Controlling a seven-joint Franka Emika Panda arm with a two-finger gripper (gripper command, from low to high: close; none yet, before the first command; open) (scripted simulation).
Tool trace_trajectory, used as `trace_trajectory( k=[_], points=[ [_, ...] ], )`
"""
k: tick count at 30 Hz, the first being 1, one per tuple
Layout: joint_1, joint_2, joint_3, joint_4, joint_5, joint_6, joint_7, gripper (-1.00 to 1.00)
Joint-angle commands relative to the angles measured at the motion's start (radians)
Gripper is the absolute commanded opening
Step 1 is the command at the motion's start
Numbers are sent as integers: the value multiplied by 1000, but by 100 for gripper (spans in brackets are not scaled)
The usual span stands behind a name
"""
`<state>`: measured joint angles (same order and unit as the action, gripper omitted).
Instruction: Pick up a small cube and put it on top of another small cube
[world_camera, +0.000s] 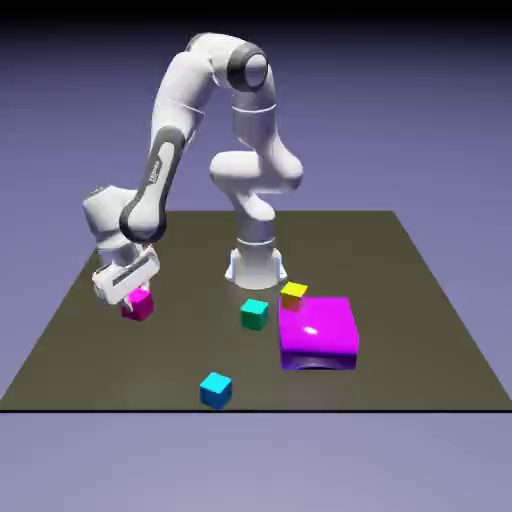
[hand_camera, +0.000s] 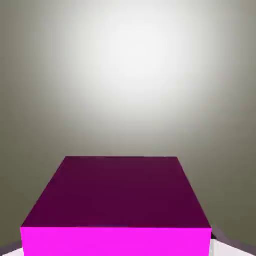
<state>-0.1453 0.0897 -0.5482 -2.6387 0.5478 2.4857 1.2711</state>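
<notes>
As arm stoops, claw (world_camera: 133, 297) clamps magenta cube (world_camera: 139, 303).

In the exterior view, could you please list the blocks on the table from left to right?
Small magenta cube in the hand → cyan cube → green cube → yellow cube → big magenta block.

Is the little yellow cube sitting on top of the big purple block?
Yes, the yellow cube sits on top of the big purple block, at its back left corner.
</notes>
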Motion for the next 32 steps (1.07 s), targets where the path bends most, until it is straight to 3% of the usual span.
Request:
trace_trajectory(
  k=[1,20,29,30,32],
  points=[
    [7,-28,30,-19,-36,-9,-42,-100],
    [180,-546,603,-385,-683,-162,-860,-100],
    [112,-266,607,-424,-811,154,-777,-100],
    [112,-266,607,-424,-811,154,-777,100],
    [121,-302,606,-419,-795,113,-788,100]
  ],
)
